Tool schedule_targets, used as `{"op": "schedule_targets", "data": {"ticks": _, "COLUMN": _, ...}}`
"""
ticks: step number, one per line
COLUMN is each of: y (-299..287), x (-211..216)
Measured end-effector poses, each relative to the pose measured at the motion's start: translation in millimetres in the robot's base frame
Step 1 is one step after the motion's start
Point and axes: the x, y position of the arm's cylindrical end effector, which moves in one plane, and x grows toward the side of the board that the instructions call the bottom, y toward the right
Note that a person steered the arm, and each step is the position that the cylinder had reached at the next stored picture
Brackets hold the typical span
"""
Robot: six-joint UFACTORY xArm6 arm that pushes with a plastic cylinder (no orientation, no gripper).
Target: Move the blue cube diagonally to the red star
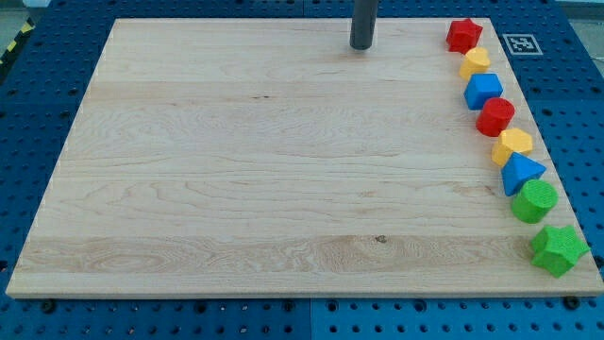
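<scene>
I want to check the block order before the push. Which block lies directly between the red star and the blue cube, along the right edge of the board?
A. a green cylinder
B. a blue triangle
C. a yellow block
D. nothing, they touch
C: the yellow block sits between the red star and the blue cube; my tip stands far to their left.
</scene>
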Motion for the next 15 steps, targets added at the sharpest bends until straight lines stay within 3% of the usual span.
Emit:
{"op": "schedule_targets", "data": {"ticks": 1, "y": 0.0, "x": -0.1}}
{"op": "schedule_targets", "data": {"ticks": 3, "y": 27.6, "x": -52.2}}
{"op": "schedule_targets", "data": {"ticks": 6, "y": 80.7, "x": -61.1}}
{"op": "schedule_targets", "data": {"ticks": 9, "y": 206.8, "x": -59.9}}
{"op": "schedule_targets", "data": {"ticks": 10, "y": 224.8, "x": -31.1}}
{"op": "schedule_targets", "data": {"ticks": 12, "y": 227.6, "x": 67.3}}
{"op": "schedule_targets", "data": {"ticks": 15, "y": 221.8, "x": 99.5}}
